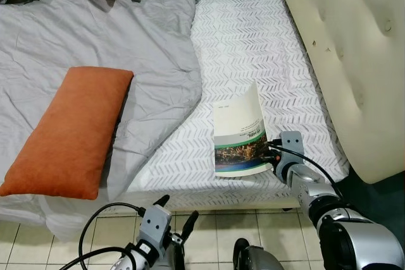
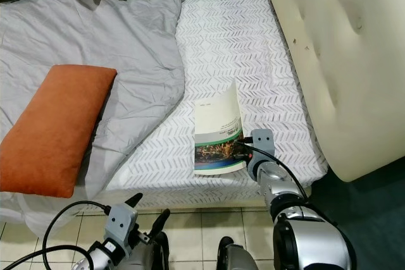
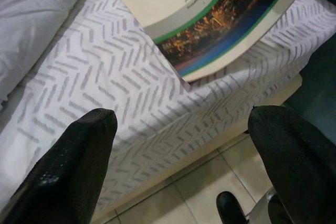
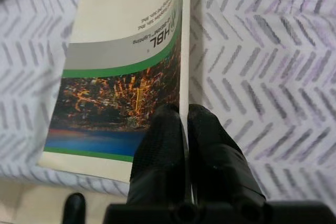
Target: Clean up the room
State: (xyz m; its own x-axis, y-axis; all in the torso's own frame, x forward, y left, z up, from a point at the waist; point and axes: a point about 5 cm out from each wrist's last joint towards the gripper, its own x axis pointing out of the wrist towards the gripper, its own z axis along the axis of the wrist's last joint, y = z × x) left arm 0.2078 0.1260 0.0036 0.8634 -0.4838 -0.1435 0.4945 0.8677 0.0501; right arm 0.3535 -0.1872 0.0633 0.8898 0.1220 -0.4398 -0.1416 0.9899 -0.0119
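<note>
A thin booklet [image 1: 239, 132] with a cream cover, green band and night-city photo lies near the front side edge of the bed, its right side lifted off the sheet. My right gripper [image 4: 184, 121] is shut on that raised edge, the two black fingers [image 4: 160, 150] pinching the cover from both sides. In the left eye view the right gripper [image 1: 271, 150] sits at the booklet's lower right corner. My left gripper [image 1: 177, 213] hangs low over the tiled floor in front of the bed, open and holding nothing. The booklet [image 3: 210, 19] lies beyond the left fingertips [image 3: 84, 145].
An orange pillow [image 1: 69, 132] lies on the rumpled grey duvet [image 1: 126, 49] at the left. The chevron-patterned sheet [image 1: 253, 36] covers the right half. A cream tufted headboard [image 1: 354, 49] stands along the right. Tiled floor [image 1: 215, 226] runs below the bed edge.
</note>
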